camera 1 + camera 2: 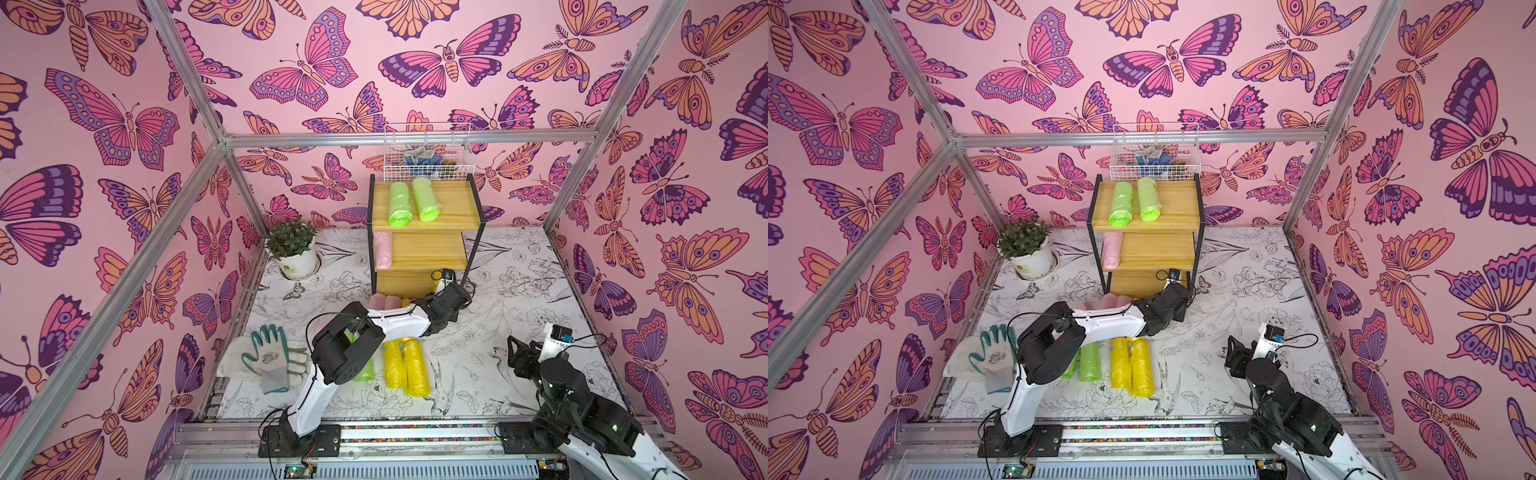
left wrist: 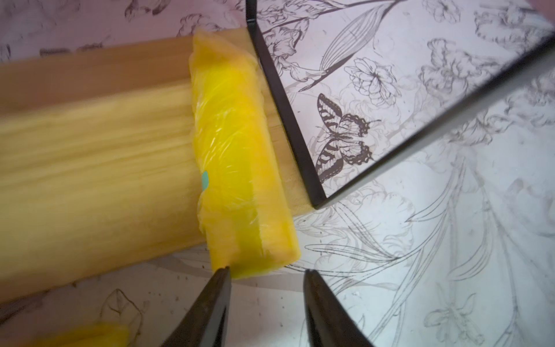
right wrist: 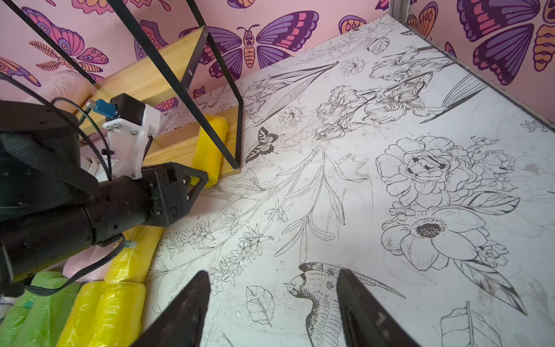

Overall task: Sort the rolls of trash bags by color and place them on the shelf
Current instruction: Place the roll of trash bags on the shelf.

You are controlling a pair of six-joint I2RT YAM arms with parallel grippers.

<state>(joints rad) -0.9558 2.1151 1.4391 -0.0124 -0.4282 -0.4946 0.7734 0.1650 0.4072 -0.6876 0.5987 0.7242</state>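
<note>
The shelf [image 1: 451, 208] stands at the back of the table. Two green rolls [image 1: 411, 201] lie on its top board and a pink roll [image 1: 383, 249] on the middle board. A yellow roll [image 2: 237, 168] lies along the right end of the bottom board [image 2: 90, 150], against the black frame. My left gripper [image 2: 267, 272] is open just off that roll's near end, jaws apart and not clamping it. Three yellow rolls [image 1: 405, 365], green rolls [image 1: 1089, 361] and pink rolls [image 1: 384, 301] lie on the table under and behind my left arm. My right gripper [image 3: 271, 273] hangs open and empty over bare table.
A white wire basket [image 1: 428, 153] sits behind the shelf top. A potted plant [image 1: 293, 249] stands at the back left. Work gloves [image 1: 266, 357] lie at the front left. Pink butterfly walls close in three sides.
</note>
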